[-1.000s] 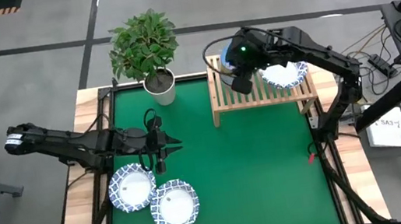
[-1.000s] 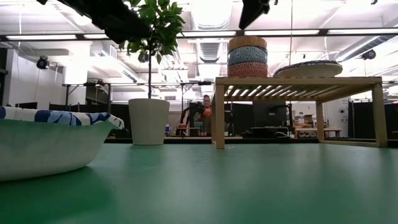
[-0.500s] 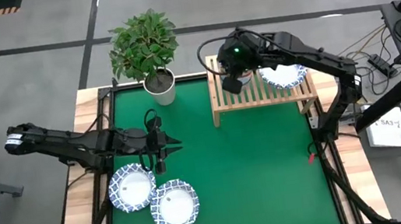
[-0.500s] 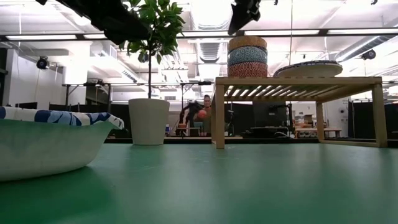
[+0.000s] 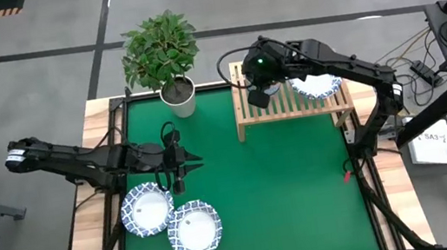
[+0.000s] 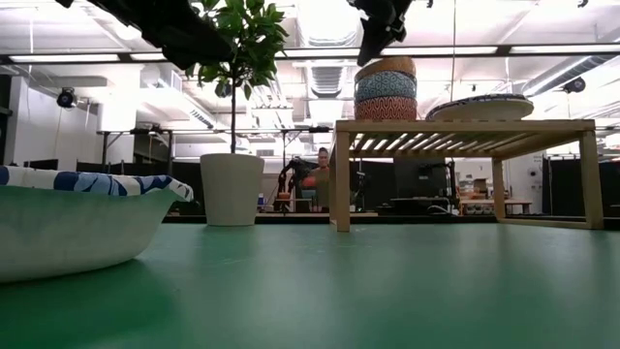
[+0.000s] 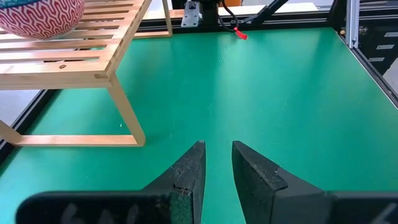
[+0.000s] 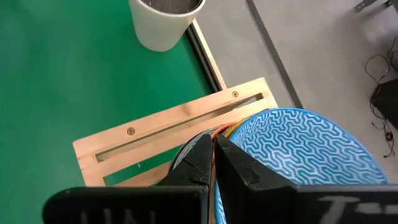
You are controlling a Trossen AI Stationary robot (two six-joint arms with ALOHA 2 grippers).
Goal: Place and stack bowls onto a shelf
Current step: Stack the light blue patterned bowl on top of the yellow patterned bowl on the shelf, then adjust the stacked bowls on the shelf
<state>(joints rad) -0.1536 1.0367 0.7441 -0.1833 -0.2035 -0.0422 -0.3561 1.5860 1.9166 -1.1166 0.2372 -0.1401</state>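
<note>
My right gripper (image 5: 259,98) is up over the shelf (image 5: 291,107), at about 1 o'clock from table centre, fingers pinched together with nothing between them. In the right wrist view the fingertips (image 8: 211,152) hang just above the near rim of the top bowl (image 8: 292,146), a blue wave-patterned one; touching or just clear, I can't tell. In the low view the same gripper (image 6: 373,44) sits right above the stack of small bowls (image 6: 385,89) at the shelf's left end: red-patterned at the bottom, blue-patterned above it, a tan-rimmed one on top. The stack's lower bowls are hidden from above by my arm.

One wide white bowl with a blue rim (image 5: 316,84) lies on the shelf just beside the stack, toward 3 o'clock from it; low view shows it (image 6: 481,107) flat on the slats.

My left gripper (image 5: 191,159) waits at about 9 o'clock on the green mat (image 5: 286,195), above the table, fingers slightly parted and empty; left wrist view shows a narrow gap between them (image 7: 216,177) and only mat beyond.

Two more wide white blue-rimmed bowls are on the mat at about 7 o'clock: one (image 5: 146,210) just under the left gripper, the other (image 5: 194,230) touching it toward 5 o'clock. One of them fills the low view's near left (image 6: 77,223).

Potted plant (image 5: 163,59) stands at 11 o'clock, just beside the shelf's left end.
</note>
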